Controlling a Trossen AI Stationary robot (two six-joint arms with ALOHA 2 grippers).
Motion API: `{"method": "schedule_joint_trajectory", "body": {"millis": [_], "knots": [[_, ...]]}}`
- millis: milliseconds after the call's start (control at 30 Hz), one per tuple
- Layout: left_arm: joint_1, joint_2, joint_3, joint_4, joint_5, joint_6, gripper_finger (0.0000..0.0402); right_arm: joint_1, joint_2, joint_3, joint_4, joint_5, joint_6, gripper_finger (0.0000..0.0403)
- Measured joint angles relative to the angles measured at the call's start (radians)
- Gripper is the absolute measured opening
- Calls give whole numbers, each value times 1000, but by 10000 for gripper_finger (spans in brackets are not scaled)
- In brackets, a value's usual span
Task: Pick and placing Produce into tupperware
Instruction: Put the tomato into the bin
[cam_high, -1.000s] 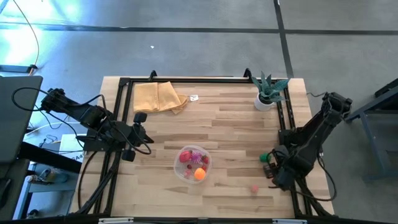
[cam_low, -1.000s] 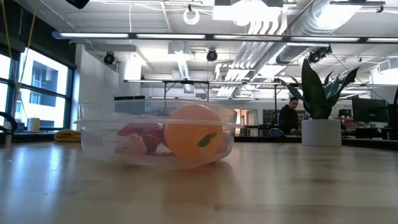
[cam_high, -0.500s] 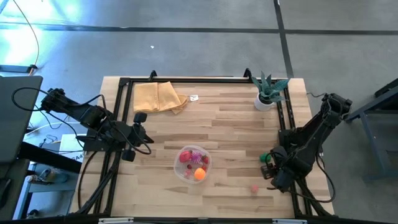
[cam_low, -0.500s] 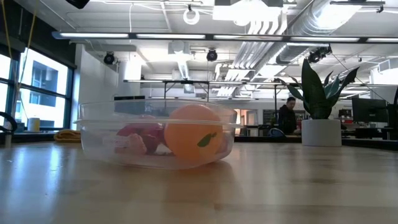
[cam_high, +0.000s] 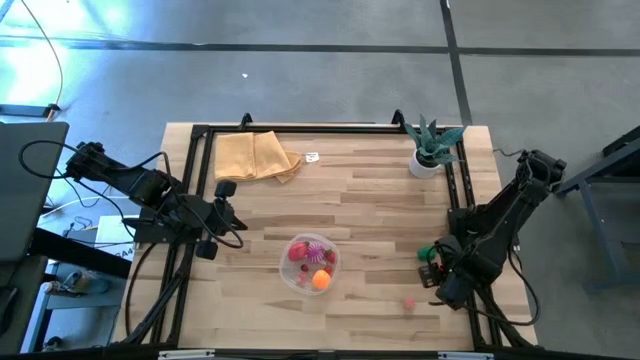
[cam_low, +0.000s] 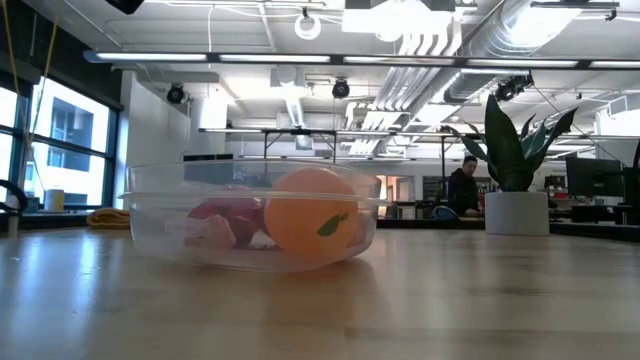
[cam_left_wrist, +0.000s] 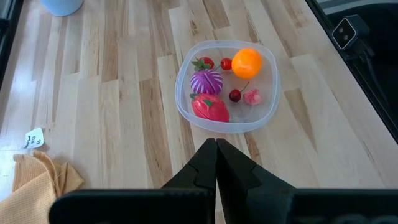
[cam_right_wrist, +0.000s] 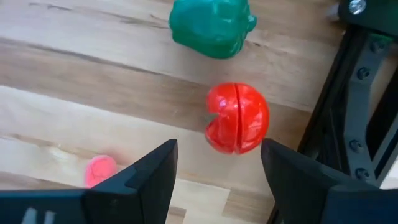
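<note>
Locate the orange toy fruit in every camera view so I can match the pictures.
High view: orange fruit in the tupperware, at its near edge, centre of the table.
Low view: front and centre, behind the clear wall.
Left wrist view: at the container's far corner.
Right wrist view: not in it.
Shared landmark: the tupperware; the right wrist view lacks it.

The right gripper (cam_high: 436, 275) has edged slightly nearer the table's centre; the background person (cam_low: 462, 186) shifted a little.
</note>
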Motion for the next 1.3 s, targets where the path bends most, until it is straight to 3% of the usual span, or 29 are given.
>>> {"method": "schedule_joint_trajectory", "body": {"millis": [500,933,1300], "knots": [[0,0,0,0,0,0,1,10,65,0,-22,13,59,229],[0,0,0,0,0,0,1,88,84,0,-12,28,177,290],[0,0,0,0,0,0,1,92,84,-147,187,33,192,291]]}}
